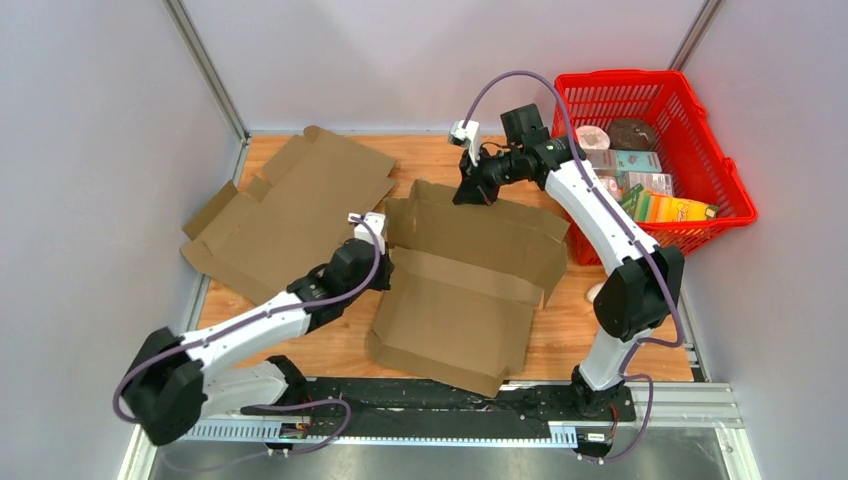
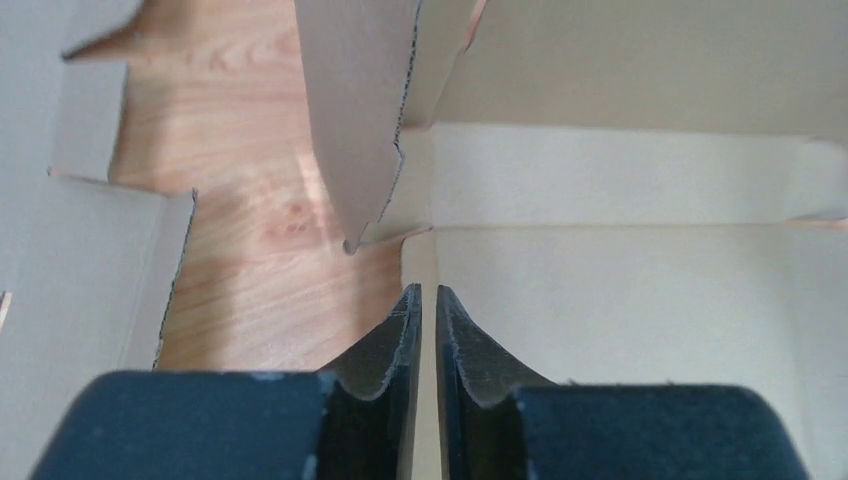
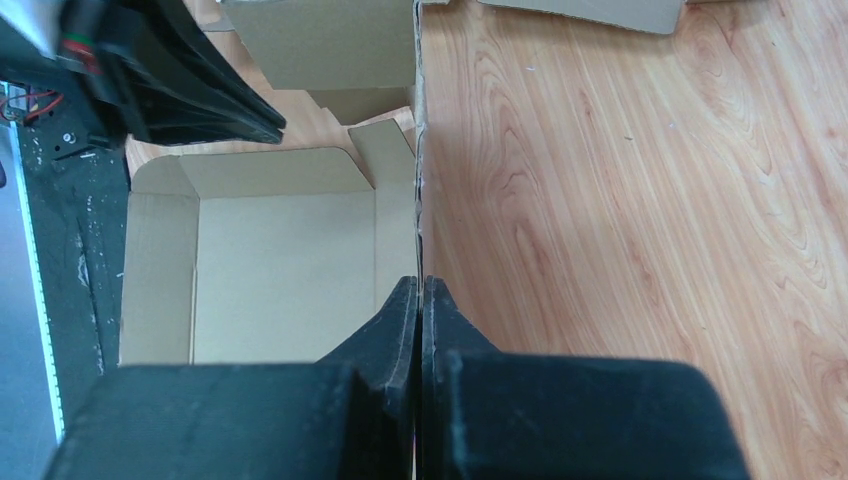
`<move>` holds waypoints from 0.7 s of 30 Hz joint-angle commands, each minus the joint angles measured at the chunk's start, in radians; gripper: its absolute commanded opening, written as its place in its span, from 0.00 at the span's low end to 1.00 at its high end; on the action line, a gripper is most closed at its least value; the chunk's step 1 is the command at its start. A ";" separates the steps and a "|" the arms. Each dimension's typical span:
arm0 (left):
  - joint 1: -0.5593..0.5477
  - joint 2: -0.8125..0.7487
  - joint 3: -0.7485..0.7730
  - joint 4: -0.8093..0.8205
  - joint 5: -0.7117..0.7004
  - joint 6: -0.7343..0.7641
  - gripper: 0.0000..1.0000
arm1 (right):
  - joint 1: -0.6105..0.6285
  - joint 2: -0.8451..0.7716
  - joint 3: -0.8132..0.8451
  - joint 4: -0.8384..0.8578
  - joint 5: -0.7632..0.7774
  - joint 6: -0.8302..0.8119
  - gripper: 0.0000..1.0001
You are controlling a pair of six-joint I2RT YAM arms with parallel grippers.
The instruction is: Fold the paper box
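Observation:
The brown paper box (image 1: 460,290) lies partly folded in the middle of the table, its far wall and left side raised. My right gripper (image 1: 468,192) is shut on the top edge of the far wall, and that thin edge runs straight into the closed jaws (image 3: 420,282). The box floor (image 3: 290,270) lies to their left. My left gripper (image 1: 378,262) hovers at the box's left side. Its jaws (image 2: 428,290) stand a narrow gap apart over a strip of cardboard beside the box floor (image 2: 620,300), gripping nothing that I can see.
A second flat cardboard blank (image 1: 290,200) lies at the back left. A red basket (image 1: 615,75) with packaged goods stands at the back right, close to the right arm. Bare wooden table shows behind the box (image 3: 640,200). Grey walls close in both sides.

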 commanded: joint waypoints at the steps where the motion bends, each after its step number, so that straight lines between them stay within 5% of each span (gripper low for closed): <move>1: -0.011 -0.130 -0.071 0.247 -0.004 0.030 0.20 | 0.000 -0.031 0.041 0.050 -0.039 0.052 0.00; 12: -0.013 0.130 0.143 0.164 -0.073 0.082 0.04 | -0.001 -0.011 0.081 0.056 -0.066 0.100 0.00; 21: -0.011 0.225 0.192 -0.016 -0.383 0.094 0.00 | -0.001 -0.013 0.072 0.027 -0.100 0.065 0.00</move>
